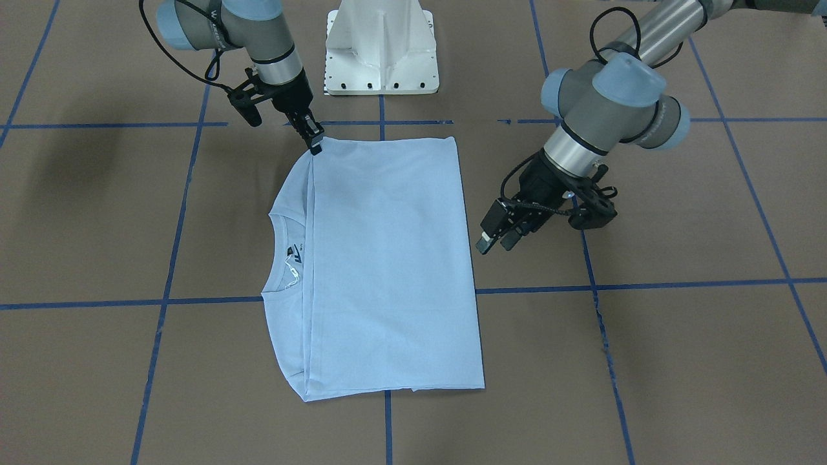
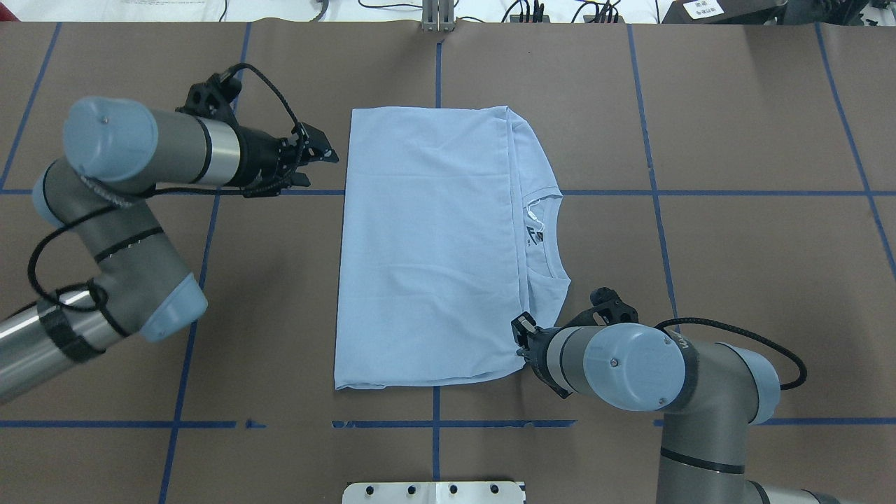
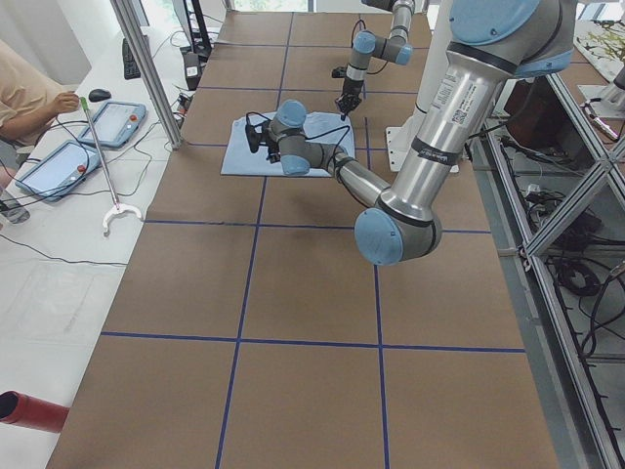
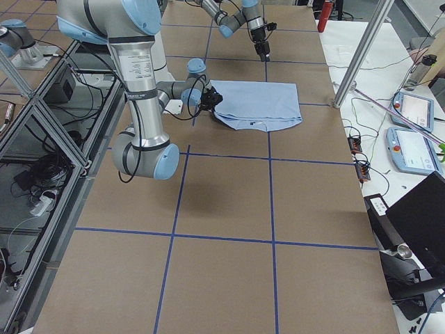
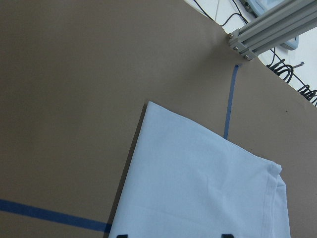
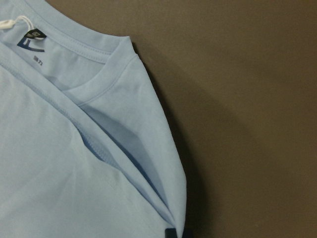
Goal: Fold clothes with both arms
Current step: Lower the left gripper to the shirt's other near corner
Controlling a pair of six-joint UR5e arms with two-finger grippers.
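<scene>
The fingers of the right gripper are pinched together on the T-shirt. They hold the corner of its top layer nearest the robot, on the collar side. In the right wrist view we see the cloth drawn up in a small ridge towards the dark tips. The fingers of the left gripper stand apart and hold nothing. They hang just beside the shirt's opposite long edge, clear of the cloth.

The shirt lies flat in the middle of the table, already folded to a neat rectangle. Its lower half is laid over the chest and stops just short of the ribbed collar. The collar shows on the robot's right, with the neck tag beside it.

We judge the shirt light, thin and quite limp, with nothing stiff in it to carry a fold. Held at one corner alone it would likely sag and drag, and the stacked layers would slide on each other and skew the edges. We think the best hold is at the corners of a folded edge. Each pinch should go deep enough to catch every layer, with both arms at matching corners so the edge stays taut between them. A low, even lift should keep the rectangle square.

Beyond the cloth there is only the brown surface with its blue tape lines, and the white pedestal base on the robot's side.
</scene>
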